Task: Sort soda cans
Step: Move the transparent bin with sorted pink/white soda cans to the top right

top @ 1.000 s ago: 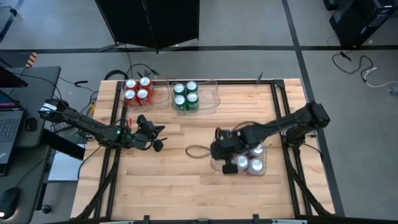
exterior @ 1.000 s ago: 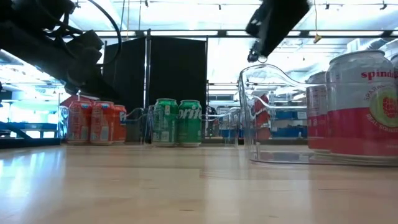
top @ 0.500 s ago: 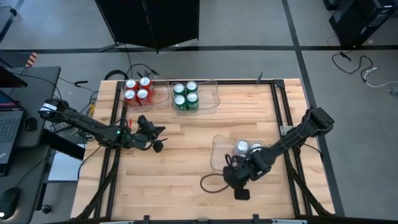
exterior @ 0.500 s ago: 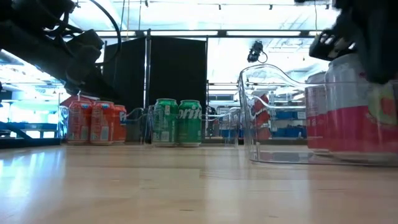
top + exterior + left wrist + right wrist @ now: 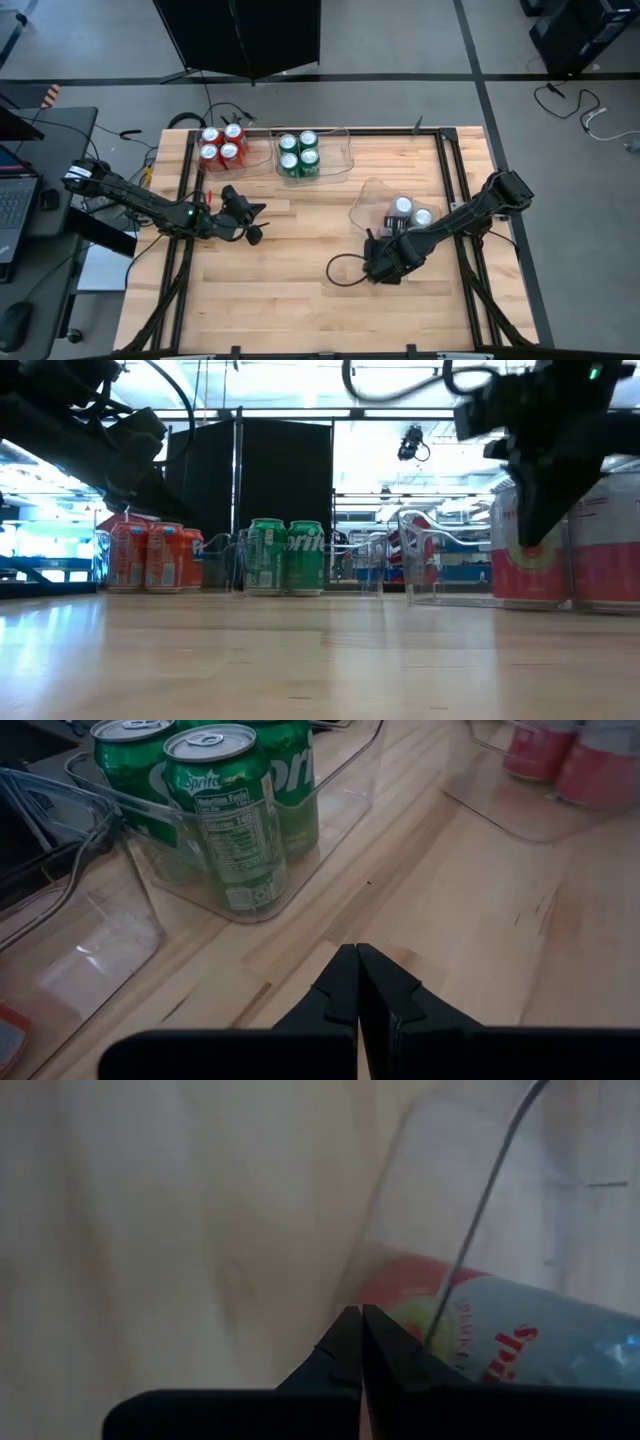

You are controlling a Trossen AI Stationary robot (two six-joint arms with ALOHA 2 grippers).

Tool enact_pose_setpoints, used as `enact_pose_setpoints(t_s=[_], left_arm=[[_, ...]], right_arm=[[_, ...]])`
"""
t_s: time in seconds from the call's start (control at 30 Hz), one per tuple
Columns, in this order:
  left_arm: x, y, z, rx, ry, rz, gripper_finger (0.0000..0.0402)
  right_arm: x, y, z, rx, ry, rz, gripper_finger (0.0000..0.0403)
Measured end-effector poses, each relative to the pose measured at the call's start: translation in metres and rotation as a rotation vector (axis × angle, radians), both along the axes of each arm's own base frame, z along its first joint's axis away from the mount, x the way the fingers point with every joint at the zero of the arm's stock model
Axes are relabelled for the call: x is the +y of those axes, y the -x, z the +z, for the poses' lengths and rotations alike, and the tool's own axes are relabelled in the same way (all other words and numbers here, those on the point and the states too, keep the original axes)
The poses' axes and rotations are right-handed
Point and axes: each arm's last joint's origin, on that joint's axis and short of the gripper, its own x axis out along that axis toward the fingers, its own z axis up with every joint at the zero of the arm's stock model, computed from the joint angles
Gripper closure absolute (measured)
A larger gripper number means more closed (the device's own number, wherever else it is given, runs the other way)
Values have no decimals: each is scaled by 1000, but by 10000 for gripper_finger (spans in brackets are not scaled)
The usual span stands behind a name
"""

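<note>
Right gripper [image 5: 385,268] clenched, empty, just beside white cans [image 5: 411,213] in tray [image 5: 368,195]; left gripper [image 5: 252,222] clenched, waiting.

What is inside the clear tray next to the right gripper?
The clear tray holds silver-white cans with red marks; two tops show in the high view. The right gripper and its arm cover part of the tray, so further cans cannot be counted.

The left claw [image 5: 252,222] has its fingers [image 5: 345,982] pressed together, with its arm stretched low behind it toward the left edge. The right claw [image 5: 378,268] is likewise closed, fingers [image 5: 352,1335] meeting at the tips, its arm reaching back diagonally toward the right side.
</note>
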Motion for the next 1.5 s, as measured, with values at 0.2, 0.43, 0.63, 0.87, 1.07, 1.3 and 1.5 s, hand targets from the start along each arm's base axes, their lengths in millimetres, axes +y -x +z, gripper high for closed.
enact_pose_setpoints(t_s=[0.2, 0.43, 0.63, 0.87, 1.07, 1.3, 1.5], left_arm=[[0, 0, 0, 1, 0, -2, 400], [0, 0, 0, 0, 4, -3, 400], [0, 0, 0, -1, 10, -6, 400], [0, 0, 0, 0, 11, -8, 400], [0, 0, 0, 0, 13, -10, 400], [0, 0, 0, -1, 13, -10, 400], [0, 0, 0, 0, 13, -10, 400]], right_arm=[[-13, 3, -8, 87, 17, 58, 403], [9, 16, 22, 162, -242, 3, 403], [20, 35, 19, 189, -279, -104, 403], [-1, 57, -7, 261, -64, -345, 403], [-29, 68, -22, 252, 110, -469, 403], [-62, 70, -36, 214, 251, -550, 403], [-94, 69, -43, 171, 372, -616, 403]])
